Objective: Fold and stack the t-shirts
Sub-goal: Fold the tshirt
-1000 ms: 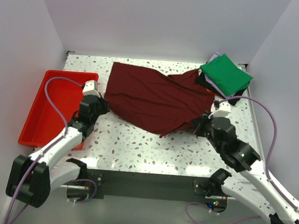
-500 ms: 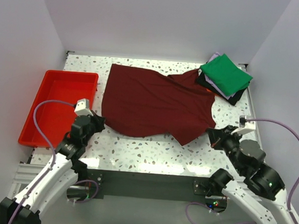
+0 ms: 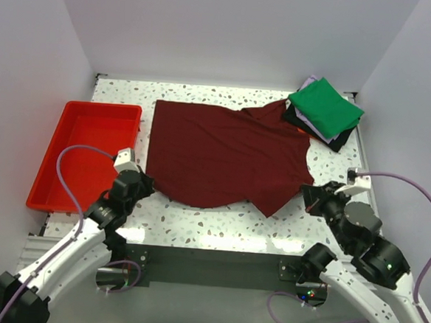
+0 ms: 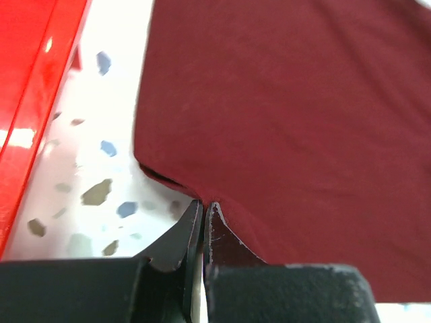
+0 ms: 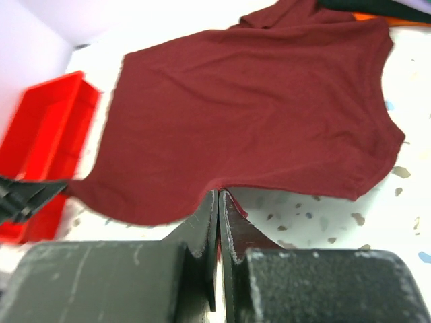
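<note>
- Speckled table [image 3: 196,219].
- Maroon shirt [image 3: 223,151] lies spread flat mid-table.
- Red tray [image 3: 78,122] sits at the left.
- Folded stack [image 3: 326,106], green on top, sits far right.
- Left gripper [image 3: 146,182] pinches the shirt's near-left corner.
- Right gripper [image 3: 307,194] pinches its near-right hem.

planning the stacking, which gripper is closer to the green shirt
Right. The right gripper is on the same side as the green shirt; the left gripper is across the maroon shirt, beside the red tray.
</note>
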